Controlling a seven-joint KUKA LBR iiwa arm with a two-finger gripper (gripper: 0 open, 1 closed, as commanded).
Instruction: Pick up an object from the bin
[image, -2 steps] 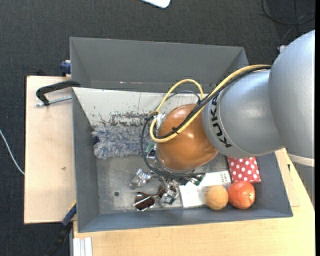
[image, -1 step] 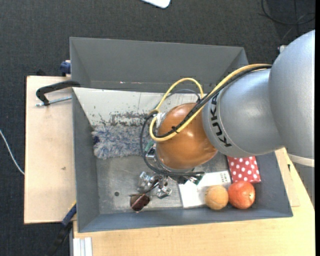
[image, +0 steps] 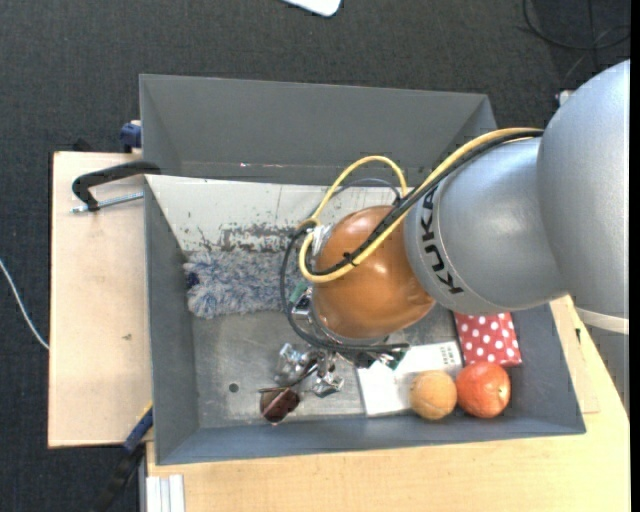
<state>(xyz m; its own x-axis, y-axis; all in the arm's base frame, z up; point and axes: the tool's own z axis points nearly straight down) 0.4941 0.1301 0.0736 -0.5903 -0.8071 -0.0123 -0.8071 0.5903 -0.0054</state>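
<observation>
My gripper (image: 311, 368) hangs low over the bin's front middle, its metal tip showing beneath the arm's orange dome. Just in front and left of it, a pair of dark reddish sunglasses (image: 279, 402) lies on the bin floor, touching or nearly touching the tip. A white flat box (image: 403, 382) lies right beside the gripper. A fuzzy blue-grey cloth (image: 232, 284) sits to the left, further back.
A tan round fruit (image: 434, 395) and a red round fruit (image: 485, 389) rest against the front wall at the right. A red box with white dots (image: 489, 338) lies behind them. The arm and its dome cover the bin's middle and right.
</observation>
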